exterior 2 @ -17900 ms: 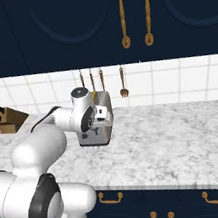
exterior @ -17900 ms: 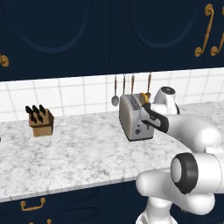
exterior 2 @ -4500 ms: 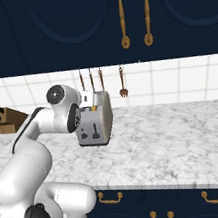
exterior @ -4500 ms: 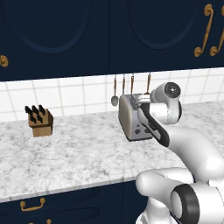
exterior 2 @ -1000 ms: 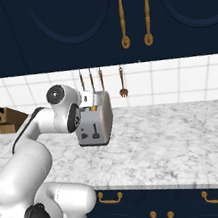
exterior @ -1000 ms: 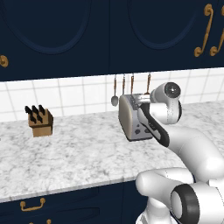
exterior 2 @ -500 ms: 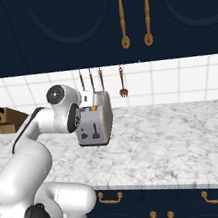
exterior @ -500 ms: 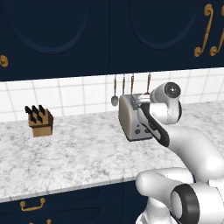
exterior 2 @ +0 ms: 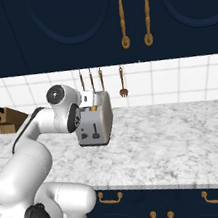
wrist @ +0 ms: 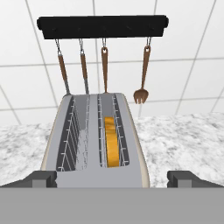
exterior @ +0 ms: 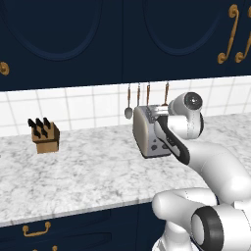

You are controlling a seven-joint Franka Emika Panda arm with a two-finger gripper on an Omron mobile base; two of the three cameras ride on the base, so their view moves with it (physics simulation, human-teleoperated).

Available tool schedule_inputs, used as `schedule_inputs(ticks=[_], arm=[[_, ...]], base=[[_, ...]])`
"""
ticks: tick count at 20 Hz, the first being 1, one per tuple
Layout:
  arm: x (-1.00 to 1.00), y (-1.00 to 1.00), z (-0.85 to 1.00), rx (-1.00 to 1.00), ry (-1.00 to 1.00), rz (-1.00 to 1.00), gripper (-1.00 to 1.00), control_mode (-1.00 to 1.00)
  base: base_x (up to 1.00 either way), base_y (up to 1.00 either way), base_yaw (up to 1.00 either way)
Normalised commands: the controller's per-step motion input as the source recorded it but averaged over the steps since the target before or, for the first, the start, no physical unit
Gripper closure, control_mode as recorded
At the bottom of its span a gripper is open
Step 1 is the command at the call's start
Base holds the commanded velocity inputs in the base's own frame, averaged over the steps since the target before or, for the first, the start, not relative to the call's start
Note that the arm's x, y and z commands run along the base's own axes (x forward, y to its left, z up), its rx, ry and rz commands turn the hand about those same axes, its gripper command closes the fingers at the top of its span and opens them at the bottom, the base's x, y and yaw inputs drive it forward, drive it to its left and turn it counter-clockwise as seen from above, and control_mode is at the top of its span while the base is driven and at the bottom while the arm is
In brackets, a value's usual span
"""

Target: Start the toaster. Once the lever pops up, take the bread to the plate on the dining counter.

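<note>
The hand point(wrist: 112, 179) hovers over the toaster point(wrist: 97, 144), fingers spread apart. The bread point(wrist: 112, 142) sits in its right slot.

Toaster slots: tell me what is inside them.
In the hand view, the toaster has two slots. One holds the bread, standing on edge with its top just below the rim. The other shows bare wire guides. The lower part of the bread is hidden down in the slot.

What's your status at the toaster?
Gripper open, straddling toaster. Bread sits down in one slot. Nothing in the way.
</note>
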Motion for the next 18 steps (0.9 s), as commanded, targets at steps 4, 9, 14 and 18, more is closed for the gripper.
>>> schedule_inputs(ticks=[4, 9, 14, 18], arm=[[0.00, 0.00, 0.00, 0.00, 0.00, 0.00, -1.00, -1.00], [0.00, 0.00, 0.00, 0.00, 0.00, 0.00, -1.00, -1.00], [0.00, 0.00, 0.00, 0.00, 0.00, 0.00, -1.00, -1.00], [0.00, 0.00, 0.00, 0.00, 0.00, 0.00, -1.00, -1.00]], base=[[0.00, 0.00, 0.00], [0.00, 0.00, 0.00], [0.00, 0.00, 0.00], [0.00, 0.00, 0.00]])
